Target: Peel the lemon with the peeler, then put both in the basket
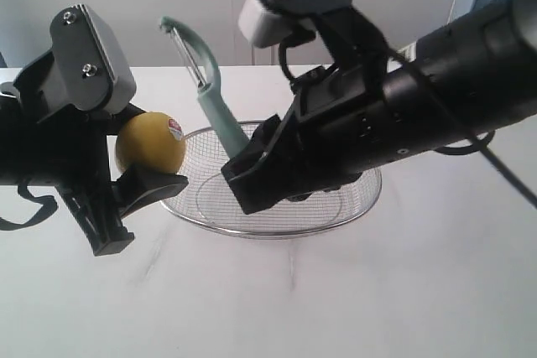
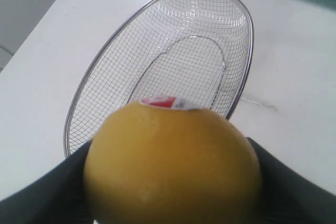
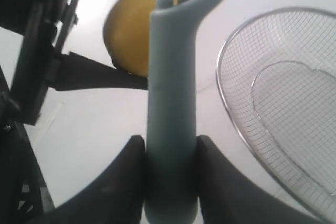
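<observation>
Left jaws: closed on the lemon (image 1: pixel 151 143), one finger under it and the other behind, holding it above the counter (image 1: pixel 336 308) just beside the basket (image 1: pixel 277 232).
Right jaws: clamped on the lower end of the peeler (image 1: pixel 220 119) handle, with the loop head and blade pointing up and tilted toward the lemon.
Basket: resting on the counter below and between the two arms, with nothing in it.
Gap: in the exterior view the blade stands above and beside the lemon, apart from it. The right wrist view lines the head up with the fruit but cannot settle whether they touch.
Step in hand: probably bringing the blade to the rind to begin a peeling stroke.
Doing it well: lower the head until the blade lies flat on the lemon's free upper side, then draw along the curve with light pressure.
Sticker (image 1: pixel 174 128): it faces the peeler, so start the stroke beside it.
Risk: a hard push could roll the round lemon in its grip or twist the handle, since it is held only at its end.
</observation>
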Robot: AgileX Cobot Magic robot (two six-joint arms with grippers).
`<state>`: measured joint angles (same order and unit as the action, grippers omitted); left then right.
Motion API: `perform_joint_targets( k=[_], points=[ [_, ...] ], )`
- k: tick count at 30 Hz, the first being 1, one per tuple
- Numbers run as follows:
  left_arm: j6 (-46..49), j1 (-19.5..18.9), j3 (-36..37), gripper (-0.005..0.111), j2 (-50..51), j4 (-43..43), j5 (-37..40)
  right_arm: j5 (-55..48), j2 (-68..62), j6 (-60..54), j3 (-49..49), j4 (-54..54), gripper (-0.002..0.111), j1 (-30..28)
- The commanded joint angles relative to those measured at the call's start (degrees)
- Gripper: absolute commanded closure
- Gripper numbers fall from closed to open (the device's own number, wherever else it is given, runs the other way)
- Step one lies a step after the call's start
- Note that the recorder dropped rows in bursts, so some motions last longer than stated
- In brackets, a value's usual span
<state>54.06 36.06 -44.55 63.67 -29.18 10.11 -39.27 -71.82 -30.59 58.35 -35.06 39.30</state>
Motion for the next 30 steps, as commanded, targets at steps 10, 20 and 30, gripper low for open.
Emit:
perform_joint_targets(
  k=[10,20,30],
  points=[
    [-0.46,0.06,0.09,0.107,-0.21,-1.19,0.2,2.72,7.06,2.58,0.39,3.78,0.108,0.04],
    [-0.46,0.06,0.09,0.107,-0.21,-1.19,0.2,2.72,1.86,2.58,0.29,4.0,0.108,0.04],
    [-0.46,0.06,0.09,0.107,-0.21,-1.19,0.34,3.81,-6.85,3.84,0.29,6.93,0.108,0.04]
  ],
)
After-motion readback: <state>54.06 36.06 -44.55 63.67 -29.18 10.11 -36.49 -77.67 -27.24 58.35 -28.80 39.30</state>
